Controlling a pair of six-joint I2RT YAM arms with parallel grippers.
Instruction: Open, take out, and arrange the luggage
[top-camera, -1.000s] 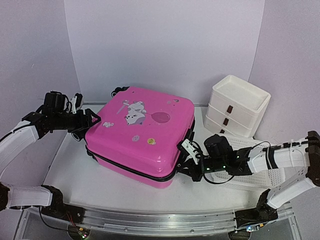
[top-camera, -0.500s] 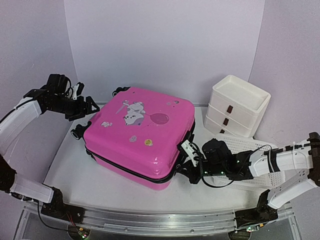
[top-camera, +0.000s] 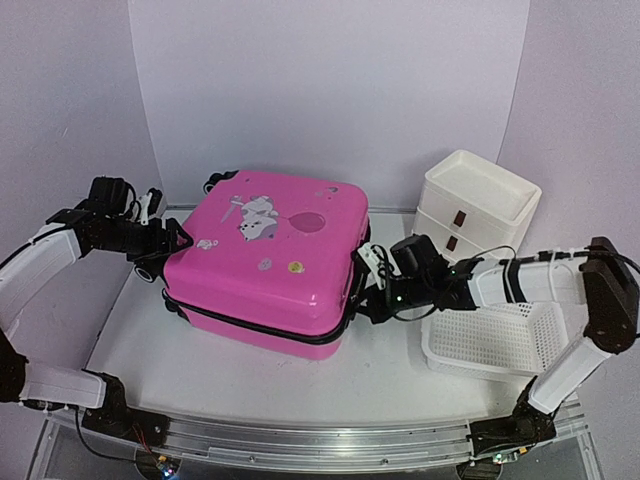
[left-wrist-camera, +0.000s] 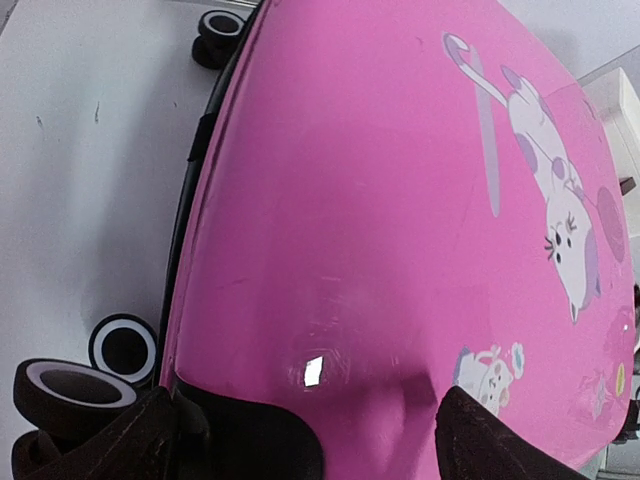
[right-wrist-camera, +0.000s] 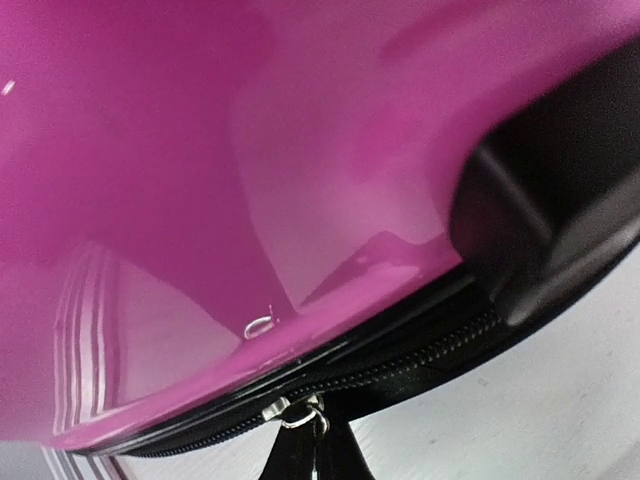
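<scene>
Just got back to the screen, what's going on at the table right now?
Both arms are on the pink luggage, which lies flat with its lid down. The right gripper is at its right edge, shut, apparently on the zip pull. The left gripper is open at the opposite corner by a wheel, its fingers straddling that corner. Nothing has been taken out yet.
</scene>
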